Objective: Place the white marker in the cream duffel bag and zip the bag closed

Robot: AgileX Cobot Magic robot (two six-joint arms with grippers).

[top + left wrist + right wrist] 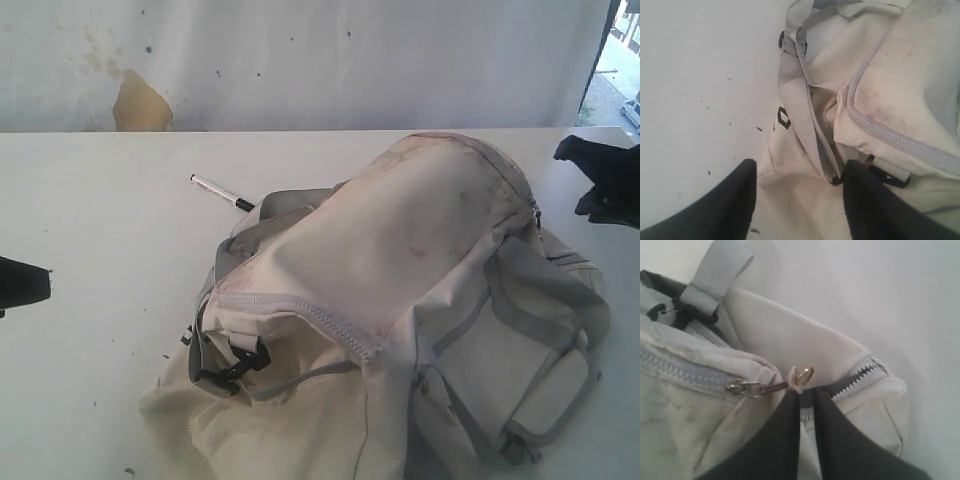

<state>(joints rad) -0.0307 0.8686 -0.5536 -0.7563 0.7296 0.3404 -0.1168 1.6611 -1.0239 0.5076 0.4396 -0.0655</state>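
Both grippers are cut off at the exterior view's edges. The left gripper (801, 170) gapes over the cream duffel bag (400, 250), empty. The right gripper (806, 394) is nearly clenched by the zipper pull (790, 383); whether it grips is unclear. The white marker (222, 192) lies on the table (90, 200) beside the bag.

My exterior camera was bright and flat, a little washed out. The table (90, 380) and the cream duffel bag (420, 250) came close in tone, with only soft grey shadow under the bag's folds. Harder daylight showed past the table's far right corner. The picture was grainy and slightly soft. In my wrist views the left gripper (800, 170) and right gripper (806, 392) were dark, blurred masses, while the zip teeth (860, 375) were sharp.
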